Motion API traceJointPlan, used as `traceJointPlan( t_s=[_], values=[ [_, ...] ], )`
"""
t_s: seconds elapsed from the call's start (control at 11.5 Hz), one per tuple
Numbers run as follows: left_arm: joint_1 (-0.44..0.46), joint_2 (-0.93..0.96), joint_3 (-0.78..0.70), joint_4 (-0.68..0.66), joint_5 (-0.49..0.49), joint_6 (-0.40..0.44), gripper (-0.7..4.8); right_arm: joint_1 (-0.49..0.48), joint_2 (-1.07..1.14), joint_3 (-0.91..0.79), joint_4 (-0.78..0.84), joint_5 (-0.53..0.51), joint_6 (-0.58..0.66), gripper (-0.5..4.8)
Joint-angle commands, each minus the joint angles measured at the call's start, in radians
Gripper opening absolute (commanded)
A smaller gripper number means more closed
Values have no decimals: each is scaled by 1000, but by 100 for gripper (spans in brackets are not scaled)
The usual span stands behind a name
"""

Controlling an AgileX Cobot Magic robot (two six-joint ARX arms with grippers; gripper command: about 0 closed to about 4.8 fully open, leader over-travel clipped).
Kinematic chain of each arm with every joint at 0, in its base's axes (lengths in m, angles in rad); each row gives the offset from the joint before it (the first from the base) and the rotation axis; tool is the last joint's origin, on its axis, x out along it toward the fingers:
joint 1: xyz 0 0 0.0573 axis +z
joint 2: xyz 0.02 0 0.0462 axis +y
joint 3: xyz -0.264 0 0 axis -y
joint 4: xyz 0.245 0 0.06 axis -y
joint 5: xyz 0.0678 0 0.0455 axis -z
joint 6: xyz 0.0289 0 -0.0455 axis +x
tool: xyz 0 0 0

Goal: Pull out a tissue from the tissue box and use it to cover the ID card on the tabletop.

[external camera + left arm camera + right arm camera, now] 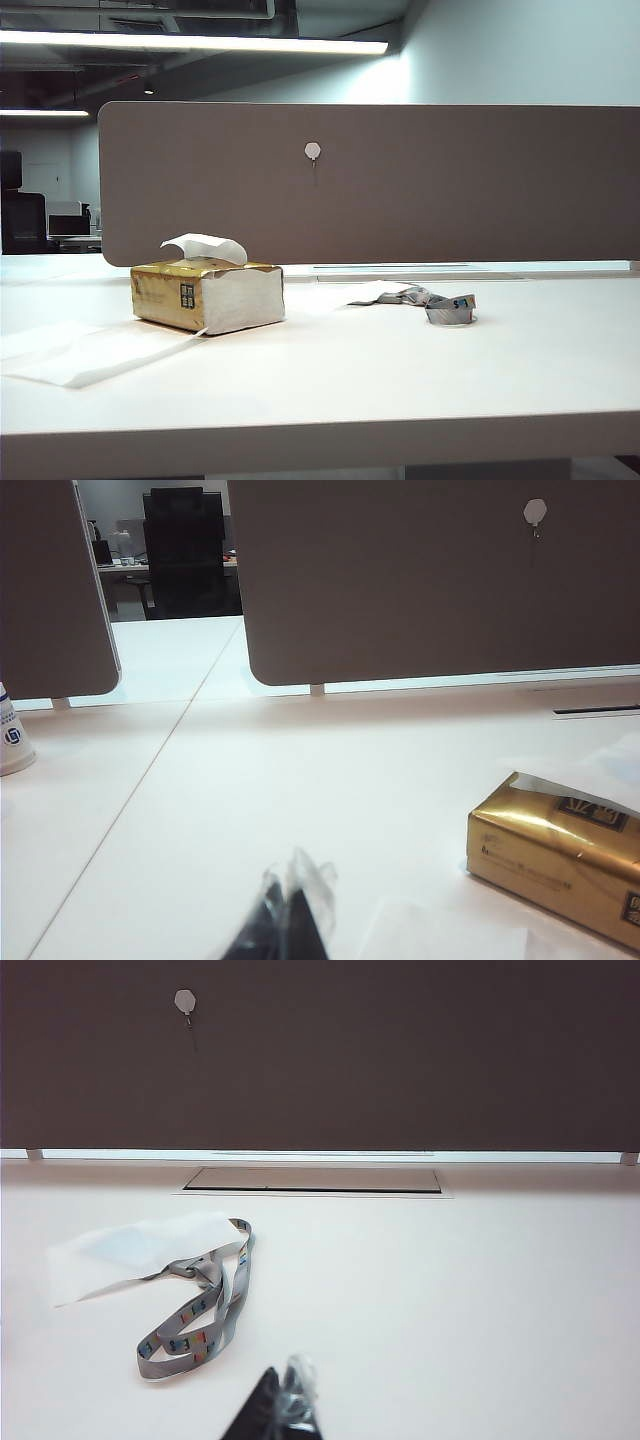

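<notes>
A: What's the tissue box [207, 294] like?

B: One soft brick-shaped pack, glossy gold foil with a white end and a small dark square label. It sits at about nine o'clock on the tabletop [400, 370], which is smooth, plain and white. One tissue [205, 247], thin and crumpled, sticks up from its top.

A: And the ID card [140, 1250]?

B: One flat pale rectangle, at about three o'clock from the box and well apart from it. It lies flat, joined to a single grey woven lanyard [195, 1310] with coloured print, looped beside it.

A: Anything else?

B: One long flat white sheet [85, 350] at seven o'clock from the box, and a matte brown-grey partition [400, 185] with one small white hook [313, 150].

A: The claws?

B: Left gripper [288, 920] is raised over bare table near the box, dark fingers pressed together, empty. Right gripper [285, 1410] is near the lanyard, almost closed, most likely on something thin.
</notes>
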Motion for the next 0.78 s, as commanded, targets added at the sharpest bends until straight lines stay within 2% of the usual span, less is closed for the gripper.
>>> traceJointPlan(
  t_s=[0.09,0.78],
  values=[
    [0,1,4,-8,0,-3,-5,0,-1,0,17,2,-3,-1],
    [0,1,4,-8,0,-3,-5,0,-1,0,17,2,-3,-1]
  ],
)
